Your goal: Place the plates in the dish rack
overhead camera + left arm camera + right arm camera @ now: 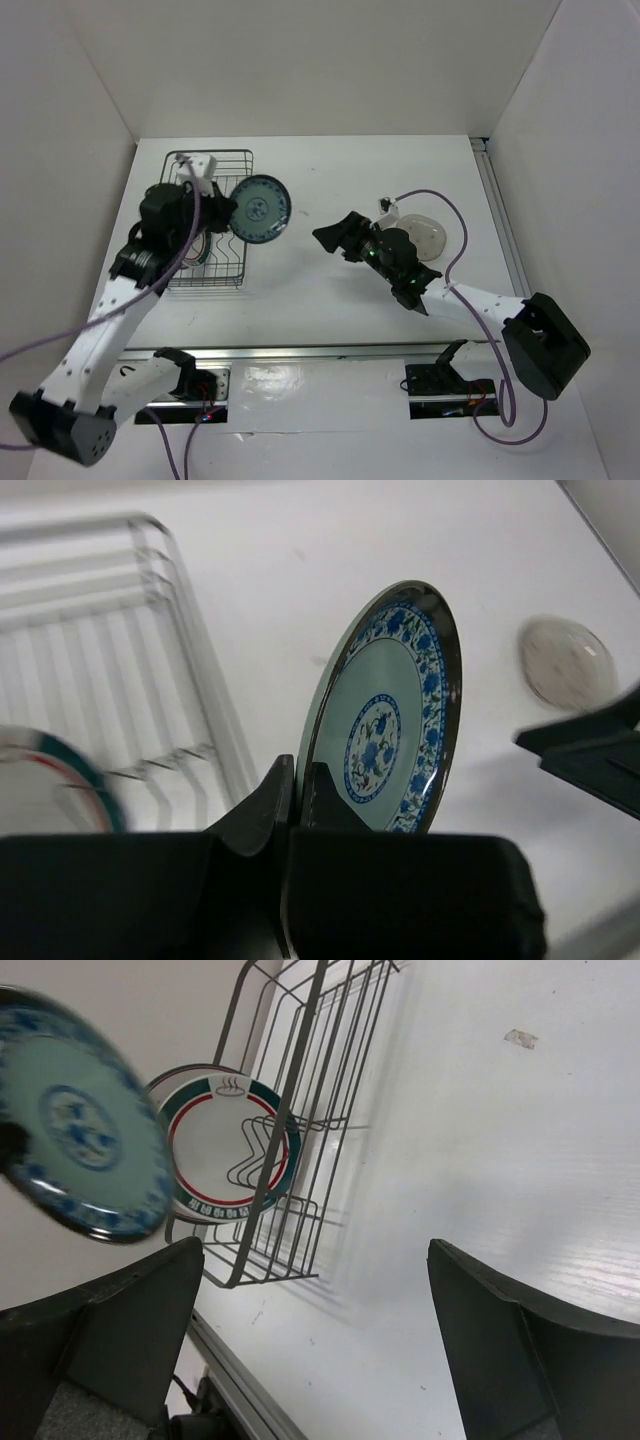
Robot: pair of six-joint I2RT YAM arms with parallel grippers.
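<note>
My left gripper (222, 205) (300, 780) is shut on the rim of the teal patterned plate (260, 208) (390, 715). It holds the plate on edge in the air, just right of the dish rack (225, 160) (170, 590). The plate also shows in the right wrist view (75, 1150). A white plate with red and green rings (225, 1145) (60, 780) stands upright in the rack (310, 1090). My right gripper (335, 238) (316, 1250) is open and empty over the table's middle. The orange sunburst plate is out of view.
A pale, greyish round dish (425, 238) (567, 663) lies flat on the table at the right, behind my right arm. White walls close in the table on the left, back and right. A metal rail (320, 350) runs along the near edge.
</note>
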